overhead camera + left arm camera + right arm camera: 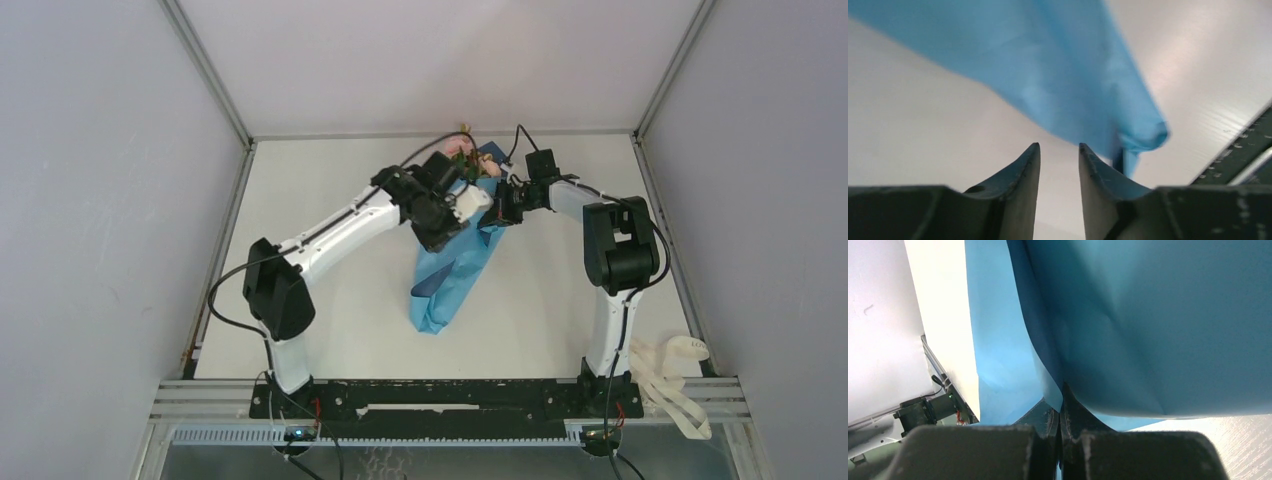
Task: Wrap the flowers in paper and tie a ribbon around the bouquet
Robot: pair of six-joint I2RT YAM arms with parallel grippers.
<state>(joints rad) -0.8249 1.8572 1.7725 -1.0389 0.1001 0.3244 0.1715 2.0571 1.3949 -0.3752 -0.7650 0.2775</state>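
A cone of blue paper (pixel 450 280) lies mid-table (pixel 300 180), its wide end toward the far edge, where pink flowers (pixel 460 152) and green leaves poke out. The right gripper (pixel 1062 405) is pinched tight on an edge of the paper, where a lighter blue face meets a darker one. The left gripper (pixel 1058 165) hangs by the cone, jaws a narrow gap apart, holding nothing. A cream ribbon (pixel 672 370) lies heaped at the table's near right corner, spilling over the near edge.

I see a white table (pixel 330 250). The bouquet (pixel 455 280) lies across its centre, narrow end near, flowers (pixel 462 150) toward the far edge. The ribbon (pixel 670 370) lies bunched at the near right corner, well apart
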